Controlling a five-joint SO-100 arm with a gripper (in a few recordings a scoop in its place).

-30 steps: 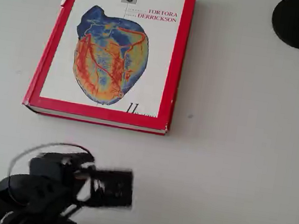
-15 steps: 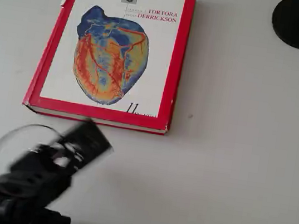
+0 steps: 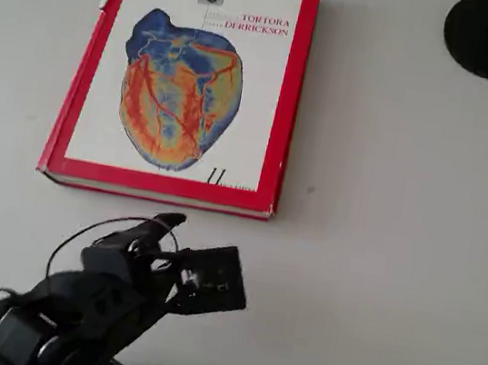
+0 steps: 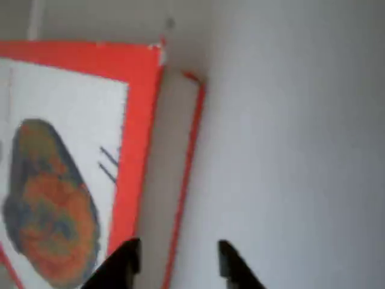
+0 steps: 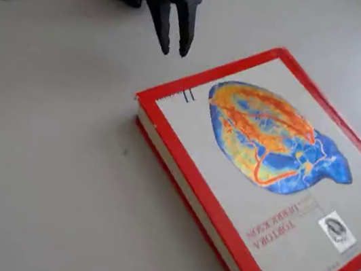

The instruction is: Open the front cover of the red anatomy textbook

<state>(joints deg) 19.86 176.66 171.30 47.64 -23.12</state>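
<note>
The claw [image 5: 173,50] hangs in the air with its two fingers slightly parted and nothing between them, just off the near corner of the red anatomy textbook [image 3: 185,82] in the fixed view. The book lies flat and closed on the white tabletop [image 3: 380,258], its front cover [image 5: 268,142] facing up. This looks like the approach step. Next the claw should drop to the page-block side and hook a fingertip under the cover's free edge.
</note>
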